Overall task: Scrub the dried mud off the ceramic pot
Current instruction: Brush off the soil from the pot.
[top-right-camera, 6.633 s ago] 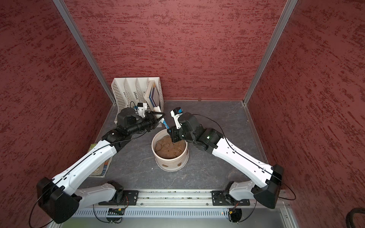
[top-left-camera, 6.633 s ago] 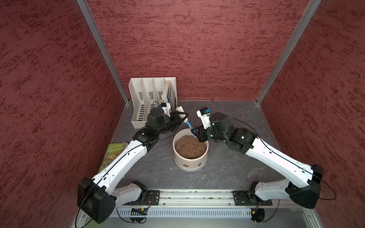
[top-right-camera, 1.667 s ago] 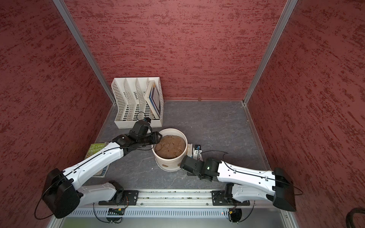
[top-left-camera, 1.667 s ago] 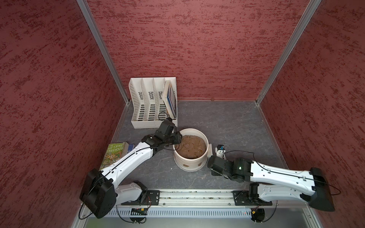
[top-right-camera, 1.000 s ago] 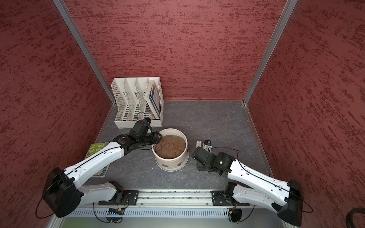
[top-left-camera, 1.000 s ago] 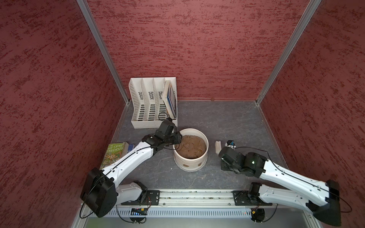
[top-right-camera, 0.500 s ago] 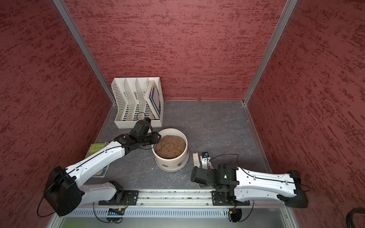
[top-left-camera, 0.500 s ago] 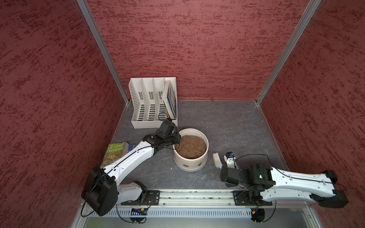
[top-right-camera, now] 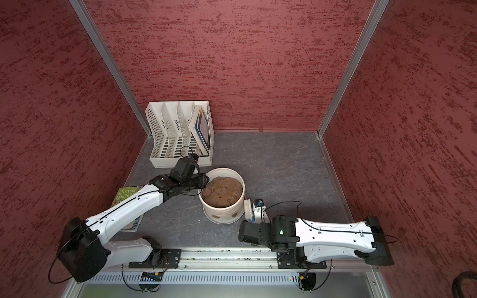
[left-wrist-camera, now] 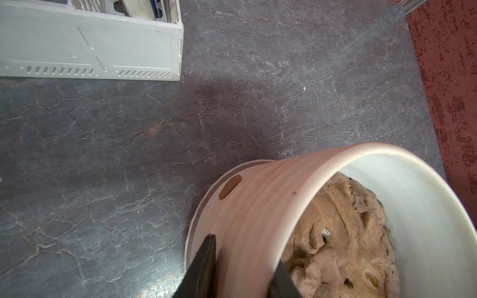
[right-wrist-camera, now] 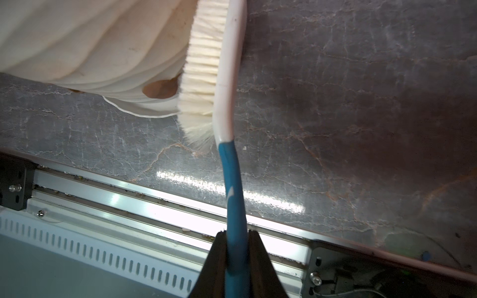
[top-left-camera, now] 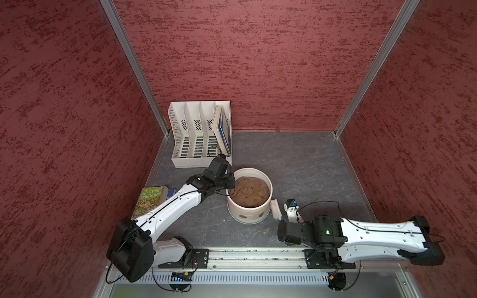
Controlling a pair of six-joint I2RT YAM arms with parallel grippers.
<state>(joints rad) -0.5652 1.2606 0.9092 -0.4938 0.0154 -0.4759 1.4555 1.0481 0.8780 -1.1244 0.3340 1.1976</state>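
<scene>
Where the ceramic pot (top-left-camera: 253,218) stands upright near the middle of the grey table (top-left-camera: 296,165), in front of the white file rack (top-left-camera: 196,139), we find it filled with a lumpy brown mound (top-left-camera: 249,192). The brown filling shows through small oval holes low on the outer wall. We note two on the near side in both top views, one (left-wrist-camera: 229,187) in the left wrist view and one (right-wrist-camera: 160,89) in the right wrist view.

The left gripper (left-wrist-camera: 245,250) straddles the pot's rim on the rack side, with one finger outside the wall and one inside. Both appear pressed against it, so we judge it clamped on the pot.

The right gripper (right-wrist-camera: 236,236) is closed on the blue handle of a white brush (right-wrist-camera: 229,51). The bristles (right-wrist-camera: 204,64) lie against the pot's lower wall on its right side, just beside the hole seen there.

A green book (top-left-camera: 149,198) lies flat by the left wall, apart from the pot.
</scene>
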